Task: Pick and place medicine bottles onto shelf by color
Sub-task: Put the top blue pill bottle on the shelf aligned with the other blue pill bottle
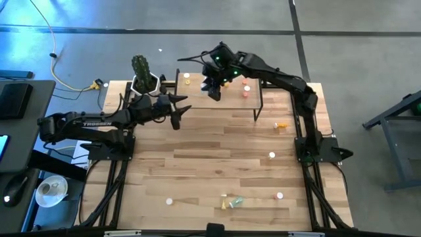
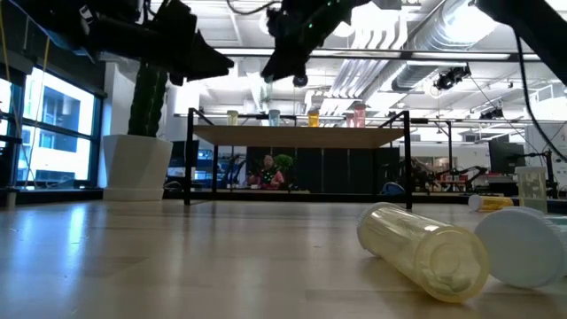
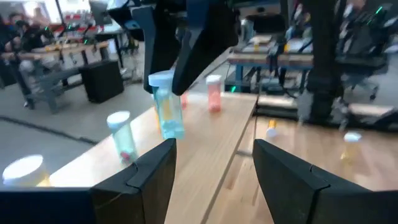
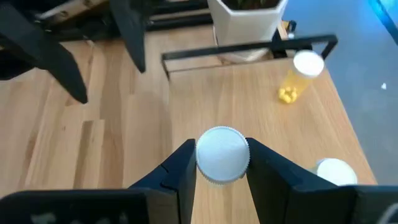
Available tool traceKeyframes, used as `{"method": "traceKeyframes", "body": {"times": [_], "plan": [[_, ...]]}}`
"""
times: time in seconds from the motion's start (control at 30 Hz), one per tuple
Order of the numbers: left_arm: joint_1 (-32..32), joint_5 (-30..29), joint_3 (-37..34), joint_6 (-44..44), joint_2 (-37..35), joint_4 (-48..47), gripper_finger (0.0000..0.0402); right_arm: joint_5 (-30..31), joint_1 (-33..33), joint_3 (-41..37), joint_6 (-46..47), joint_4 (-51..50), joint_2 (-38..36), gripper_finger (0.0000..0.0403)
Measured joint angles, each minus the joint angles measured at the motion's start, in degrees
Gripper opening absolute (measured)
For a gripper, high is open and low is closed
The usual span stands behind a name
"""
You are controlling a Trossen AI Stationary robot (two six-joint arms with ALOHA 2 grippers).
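In the low view a clear yellowish bottle (image 2: pixel 423 251) lies on its side nearest the camera, a white cap (image 2: pixel 524 246) touching it; the high view shows such strays as specks near the surface's (image 1: pixel 197 158) front edge, with bare planks between them and the shelf (image 1: pixel 253 99).

Farther back, the left hand (image 1: pixel 179 108) hovers just off the shelf's left end, its fingers (image 3: pixel 149 174) partly open and gripping nothing. The cactus pot (image 1: pixel 143 82) stands close behind it.

Over the shelf, the right hand (image 4: pixel 221 163) pinches the white cap of a bluish-green bottle (image 3: pixel 168 104), which only the left wrist view shows hanging upright above the board. Beside it on the shelf stand a green-tinted bottle (image 3: pixel 122 135), a pink one (image 3: pixel 213 93) and a yellow one (image 4: pixel 297 76), the pink one toward the shelf's right end.
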Motion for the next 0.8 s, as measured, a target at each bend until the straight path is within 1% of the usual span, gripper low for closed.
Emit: {"method": "traceKeyframes", "body": {"times": [0.17,0.4,0.63,0.8], "plan": [[0.0,-3.5,0.0,0.8,0.0,-2.2,0.0204,0.3,0.2,0.0,0.3,-0.7,1.0,0.0109],[0.0,-3.6,0.0,1.2,0.0,-1.7,0.0204,0.5,-0.2,0.0,0.7,-1.1,1.2,0.0109],[0.0,-3.6,0.0,1.2,0.0,-2.4,0.0204,0.6,0.7,-0.1,0.9,-7.7,1.0,0.0109],[0.0,-3.6,0.0,1.2,0.0,-2.6,0.0204,0.6,1.9,-0.1,0.7,-9.9,0.5,0.0109]]}}
